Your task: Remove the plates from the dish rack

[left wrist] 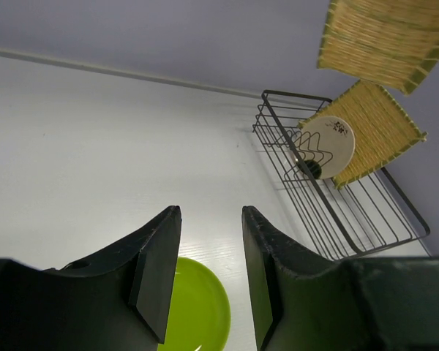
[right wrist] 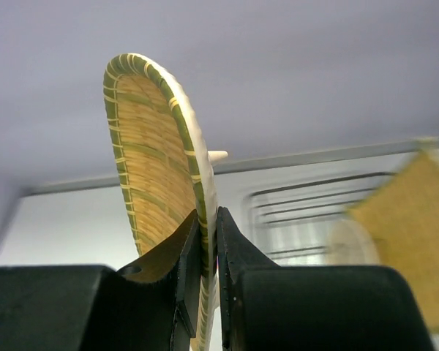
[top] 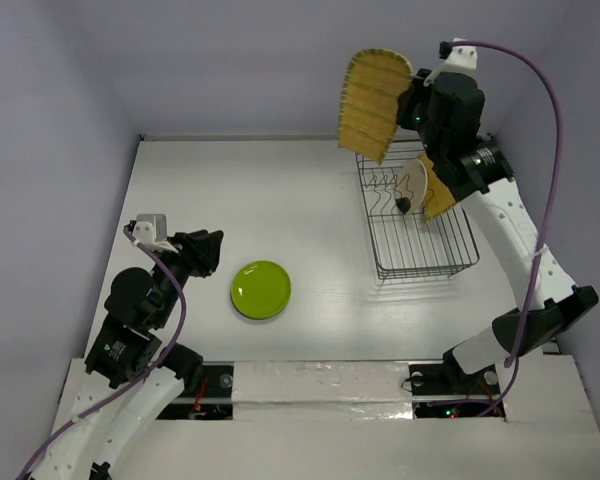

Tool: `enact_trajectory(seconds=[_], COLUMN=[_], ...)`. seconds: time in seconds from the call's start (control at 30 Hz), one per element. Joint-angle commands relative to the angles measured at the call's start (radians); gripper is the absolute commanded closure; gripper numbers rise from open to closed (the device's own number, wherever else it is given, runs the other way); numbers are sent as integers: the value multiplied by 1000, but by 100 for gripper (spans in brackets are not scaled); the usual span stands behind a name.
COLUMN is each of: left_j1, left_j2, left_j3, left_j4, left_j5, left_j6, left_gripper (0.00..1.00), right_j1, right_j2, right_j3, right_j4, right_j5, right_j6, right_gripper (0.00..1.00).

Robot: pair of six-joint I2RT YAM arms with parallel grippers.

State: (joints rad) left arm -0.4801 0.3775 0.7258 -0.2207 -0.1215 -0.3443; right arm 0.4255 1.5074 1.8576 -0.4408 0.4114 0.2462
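My right claw (right wrist: 208, 219) pinches the squarish woven plate (top: 373, 103) by its rim, raised over the dish rack (top: 427, 268) where a cream plate (top: 412, 183) and square tray (top: 438, 192) stand, while my left claw (left wrist: 211, 212) hangs open near the lime-green plate (top: 261, 289).

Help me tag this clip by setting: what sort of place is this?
Probably a robotics test cell, not a kitchen: plain walls box in a white table, a left arm and right arm are mounted at its near edge, and a wire dish rack stands on it.
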Motion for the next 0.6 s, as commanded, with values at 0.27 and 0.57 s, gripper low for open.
enact_trajectory(seconds=[0.27,0.57], left_j1=[15,15], left_j2=[27,9], left_j3=[-9,-14], left_j4=[49,40], left_j5=[-27,-43], left_j6=[11,7], left_gripper=[65,65], right_j1=[216,286], right_j2=[379,694], right_j3=[21,195], right_j4=[384,490], right_j5=[-318,-398], right_j6=[467,727], right_gripper=[100,100])
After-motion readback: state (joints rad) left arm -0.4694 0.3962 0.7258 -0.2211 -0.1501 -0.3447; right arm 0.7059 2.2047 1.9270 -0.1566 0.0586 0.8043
